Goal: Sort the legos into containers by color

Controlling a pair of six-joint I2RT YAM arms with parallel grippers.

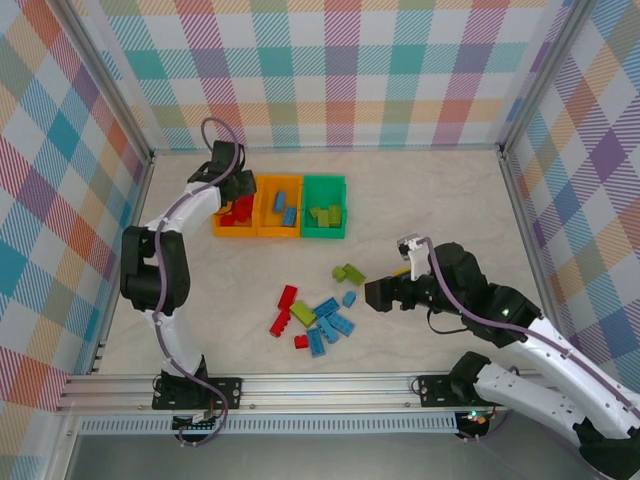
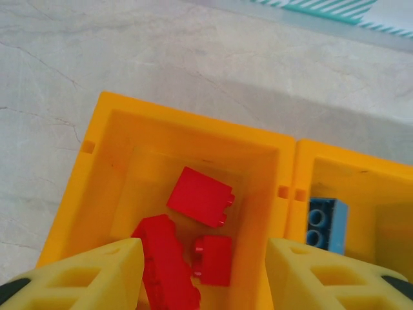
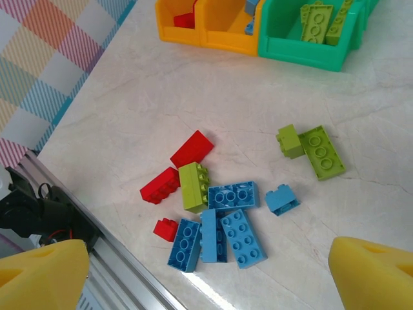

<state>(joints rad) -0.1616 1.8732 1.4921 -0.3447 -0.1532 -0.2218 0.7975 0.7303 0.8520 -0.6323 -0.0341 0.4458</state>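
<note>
Found three bins (image 1: 279, 232) side by side in a row on the far part of the table (image 1: 440, 200), left of centre. Saw bricks (image 2: 200, 197) inside each. Found a loose cluster (image 1: 318, 318) lying nearer than the row, about mid-table, and a touching pair (image 1: 349, 272) just far-right of that cluster, apart from it.

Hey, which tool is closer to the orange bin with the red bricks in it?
Left. The left tool hovers right above that orange bin; the right tool sits far off, beside the loose bricks.

red legos (image 2: 200, 197), orange bins (image 2: 193, 119), grn bin (image 1: 324, 233), plaid walls (image 1: 340, 70)
</note>
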